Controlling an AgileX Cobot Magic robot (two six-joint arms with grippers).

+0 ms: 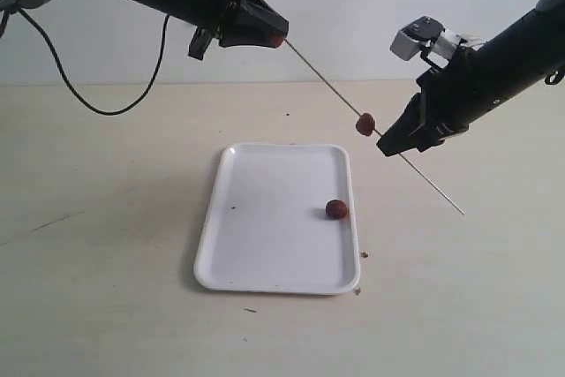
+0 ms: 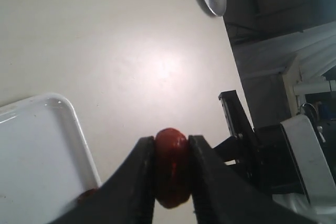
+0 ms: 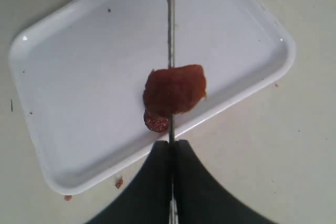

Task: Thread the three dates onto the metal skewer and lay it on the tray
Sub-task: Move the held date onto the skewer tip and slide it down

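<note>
Lying near the tray's (image 1: 265, 245) right rim is one date (image 1: 335, 209).

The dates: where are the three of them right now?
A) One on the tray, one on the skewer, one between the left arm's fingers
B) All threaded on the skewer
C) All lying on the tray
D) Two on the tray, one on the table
A: one date lies on the tray, a second date sits threaded on the skewer, and the third date is pinched between the left fingers.
</note>
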